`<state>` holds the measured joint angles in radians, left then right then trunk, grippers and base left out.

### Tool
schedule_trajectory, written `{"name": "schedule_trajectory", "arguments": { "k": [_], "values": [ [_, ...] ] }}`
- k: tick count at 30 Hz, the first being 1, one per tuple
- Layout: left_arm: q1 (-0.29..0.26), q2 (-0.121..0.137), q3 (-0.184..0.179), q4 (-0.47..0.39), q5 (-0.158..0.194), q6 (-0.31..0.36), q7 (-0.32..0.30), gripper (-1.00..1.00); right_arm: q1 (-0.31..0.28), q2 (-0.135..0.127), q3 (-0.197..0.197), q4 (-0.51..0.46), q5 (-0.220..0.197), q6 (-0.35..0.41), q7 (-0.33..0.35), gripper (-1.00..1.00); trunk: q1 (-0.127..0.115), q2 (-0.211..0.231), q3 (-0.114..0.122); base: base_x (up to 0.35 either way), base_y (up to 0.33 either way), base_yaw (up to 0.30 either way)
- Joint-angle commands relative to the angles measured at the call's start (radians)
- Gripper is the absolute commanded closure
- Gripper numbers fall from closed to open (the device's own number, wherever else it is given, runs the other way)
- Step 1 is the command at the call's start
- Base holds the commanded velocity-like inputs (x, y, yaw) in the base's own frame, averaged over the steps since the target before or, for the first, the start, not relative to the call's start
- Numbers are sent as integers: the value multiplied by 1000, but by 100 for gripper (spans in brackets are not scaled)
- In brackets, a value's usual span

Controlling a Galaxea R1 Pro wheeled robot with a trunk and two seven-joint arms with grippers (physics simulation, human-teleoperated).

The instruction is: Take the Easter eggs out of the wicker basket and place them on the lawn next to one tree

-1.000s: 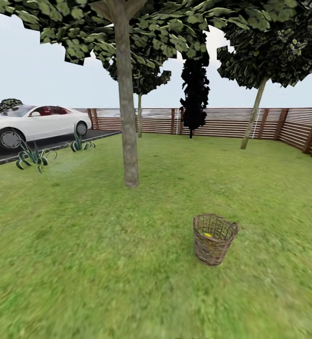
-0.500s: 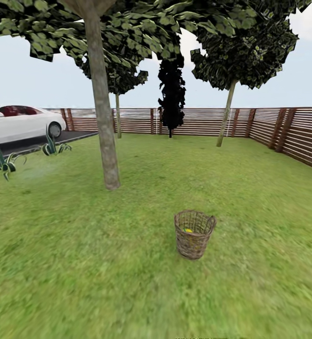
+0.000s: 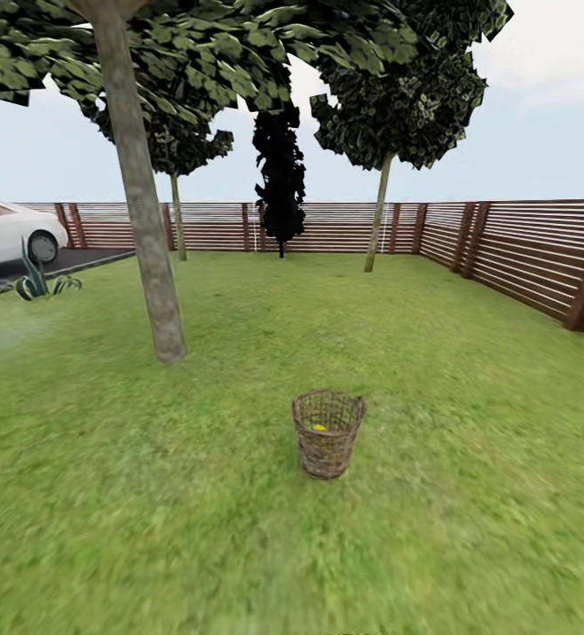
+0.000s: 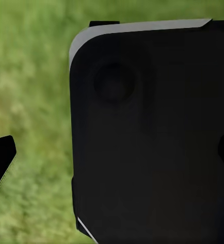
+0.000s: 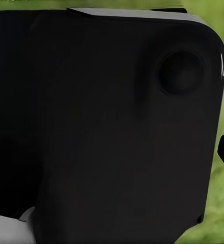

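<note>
Wicker basket [image 3: 328, 434], upright on the lawn [image 3: 239, 529] in the lower middle of the head view, with a yellow patch of one Easter egg [image 3: 318, 428] visible through its open top; the number of eggs inside cannot be told. Behind it and to the left, well apart, rises the thick grey-brown trunk of the tree [image 3: 142, 203]. Farther back stand two thin-trunked trees [image 3: 378, 220] and a black cone-shaped tree [image 3: 280, 176] before the slat fence [image 3: 521, 265]. A white car [image 3: 10, 231] and a spiky plant [image 3: 36, 280] lie at far left. Both wrist views face a dark robot body panel [image 4: 152, 137] over grass; the state of either pincer cannot be told.
</note>
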<state>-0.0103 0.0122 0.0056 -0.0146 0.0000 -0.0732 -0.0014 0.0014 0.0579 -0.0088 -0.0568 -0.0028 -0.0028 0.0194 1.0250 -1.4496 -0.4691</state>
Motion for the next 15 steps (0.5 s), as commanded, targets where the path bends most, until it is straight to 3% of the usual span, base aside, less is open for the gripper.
{"name": "schedule_trajectory", "arguments": {
  "k": [1, 11, 15],
  "values": [
    [0, 0, 0, 1, 0, -3, 0, -100, 0, 0, -1, -1, 0, 0, 2, -100, 0, 0, -1, 0, 0, -292],
    [0, -1, 3, 0, 6, -4, 0, -100, 0, -3, -1, -1, 1, 0, 2, -100, 0, 0, -1, 0, 0, -283],
    [0, -3, 3, -1, 6, -16, 0, -100, 0, -4, 1, -1, 1, 0, 2, -100, 0, 0, -1, 0, 0, -117]
  ]
}}
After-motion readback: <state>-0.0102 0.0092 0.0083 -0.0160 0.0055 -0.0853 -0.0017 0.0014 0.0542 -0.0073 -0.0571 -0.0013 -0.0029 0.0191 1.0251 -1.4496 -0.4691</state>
